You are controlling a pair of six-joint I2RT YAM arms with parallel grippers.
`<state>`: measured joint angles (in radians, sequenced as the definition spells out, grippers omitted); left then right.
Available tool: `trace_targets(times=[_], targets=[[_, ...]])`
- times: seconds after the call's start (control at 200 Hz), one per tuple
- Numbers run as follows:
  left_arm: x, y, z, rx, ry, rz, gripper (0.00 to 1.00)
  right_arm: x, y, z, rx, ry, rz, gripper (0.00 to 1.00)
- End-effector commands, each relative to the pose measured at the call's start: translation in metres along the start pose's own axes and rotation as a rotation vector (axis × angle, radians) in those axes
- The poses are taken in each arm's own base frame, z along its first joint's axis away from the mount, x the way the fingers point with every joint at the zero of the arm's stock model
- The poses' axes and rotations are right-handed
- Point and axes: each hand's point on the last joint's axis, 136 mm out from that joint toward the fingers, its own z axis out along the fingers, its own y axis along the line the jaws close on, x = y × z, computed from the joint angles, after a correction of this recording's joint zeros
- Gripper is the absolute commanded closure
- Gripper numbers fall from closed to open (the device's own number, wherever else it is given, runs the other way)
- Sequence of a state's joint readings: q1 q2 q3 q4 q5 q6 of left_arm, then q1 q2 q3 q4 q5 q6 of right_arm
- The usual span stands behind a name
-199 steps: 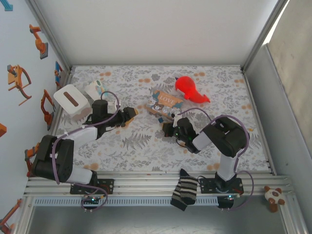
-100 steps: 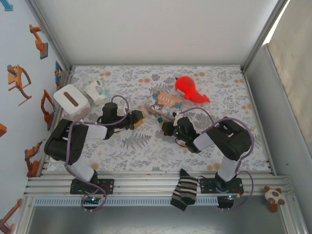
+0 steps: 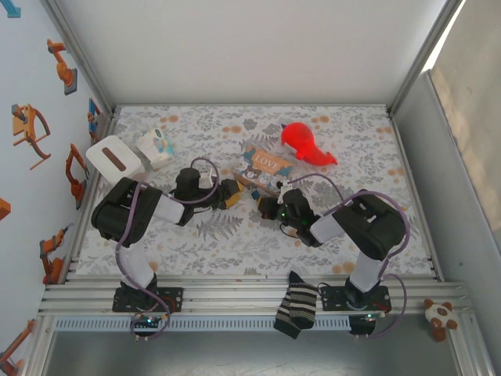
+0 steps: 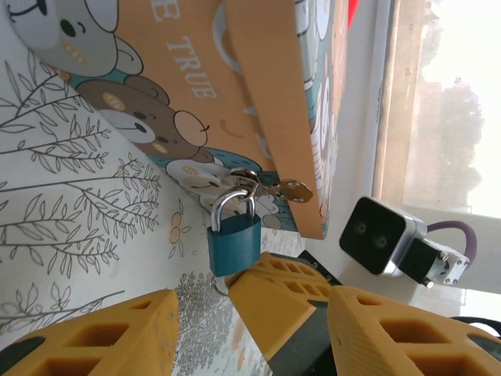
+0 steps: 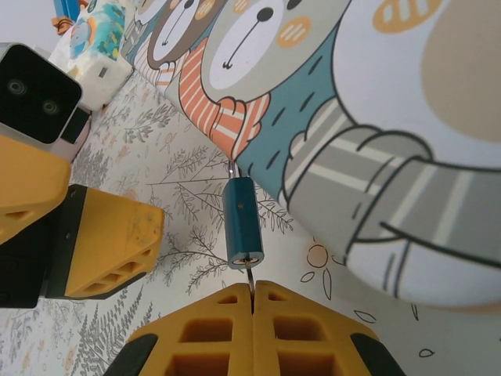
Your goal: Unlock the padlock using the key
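Note:
The small blue padlock (image 4: 233,244) hangs by its silver shackle from the hasp of the bear-print "LOVE" tin (image 3: 266,163). My right gripper (image 5: 252,291) is shut on the key (image 5: 249,276), whose blade sits in the keyhole at the bottom of the padlock (image 5: 241,221). In the left wrist view the right gripper's shut fingers (image 4: 286,305) point up at the padlock's underside. My left gripper (image 4: 250,305) is open, its fingers either side of the right gripper's tip, just short of the padlock. From above, the left gripper (image 3: 229,193) and right gripper (image 3: 268,205) meet in front of the tin.
A red toy (image 3: 305,145) lies behind the tin. A white tissue box (image 3: 116,160) and a small packet (image 3: 156,147) stand at the left wall. A striped sock (image 3: 297,307) hangs over the front rail, and a plush toy (image 3: 441,316) sits off the table at right.
My left arm has swung right across the table, bringing its gripper up to the tin and padlock, with its jaws somewhat narrower. The right gripper has stayed at the padlock.

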<state>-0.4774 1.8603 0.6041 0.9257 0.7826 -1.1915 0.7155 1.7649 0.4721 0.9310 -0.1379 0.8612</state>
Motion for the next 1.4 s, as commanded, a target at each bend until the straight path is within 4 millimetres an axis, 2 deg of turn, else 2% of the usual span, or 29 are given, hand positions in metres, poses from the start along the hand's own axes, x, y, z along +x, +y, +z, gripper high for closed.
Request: trace_targets(times=[0.0,0.821,1.398], targets=[[-0.003,-0.012,0.008,0.052,-0.001,0.015,0.49,-0.015,0.021,0.000,-0.046,-0.046,0.021,1.00],[0.007,0.002,0.040,0.039,0.051,-0.008,0.58,-0.018,0.034,0.003,-0.067,-0.045,0.069,1.00],[0.006,0.002,0.043,0.039,0.045,-0.003,0.65,-0.022,0.046,0.001,-0.102,-0.044,0.162,1.00]])
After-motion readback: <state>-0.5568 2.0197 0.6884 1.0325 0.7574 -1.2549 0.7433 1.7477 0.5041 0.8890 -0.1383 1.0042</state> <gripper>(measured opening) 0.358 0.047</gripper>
